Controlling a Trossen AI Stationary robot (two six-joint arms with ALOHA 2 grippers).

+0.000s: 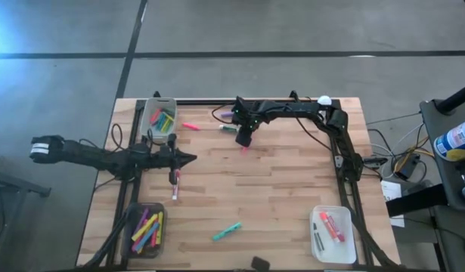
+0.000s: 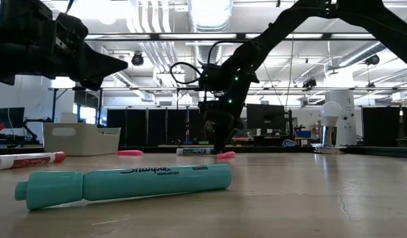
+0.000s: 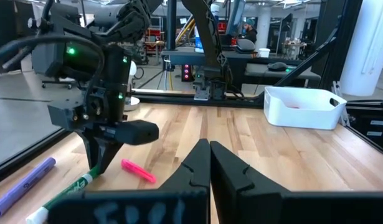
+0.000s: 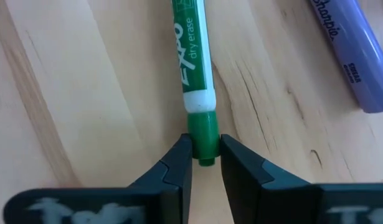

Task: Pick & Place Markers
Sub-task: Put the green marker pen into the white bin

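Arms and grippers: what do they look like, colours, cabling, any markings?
Both arms are black and slender. The left arm wears a white band near its base end. The right arm has a loose black cable looping by its wrist and green indicator lights. The left gripper and the right gripper have black wedge-shaped fingers.

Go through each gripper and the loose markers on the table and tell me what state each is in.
right gripper: closed on the green marker's cap
green marker: flat on table, capped
left gripper: shut, empty
purple marker: lying loose
teal marker: lying loose, capped
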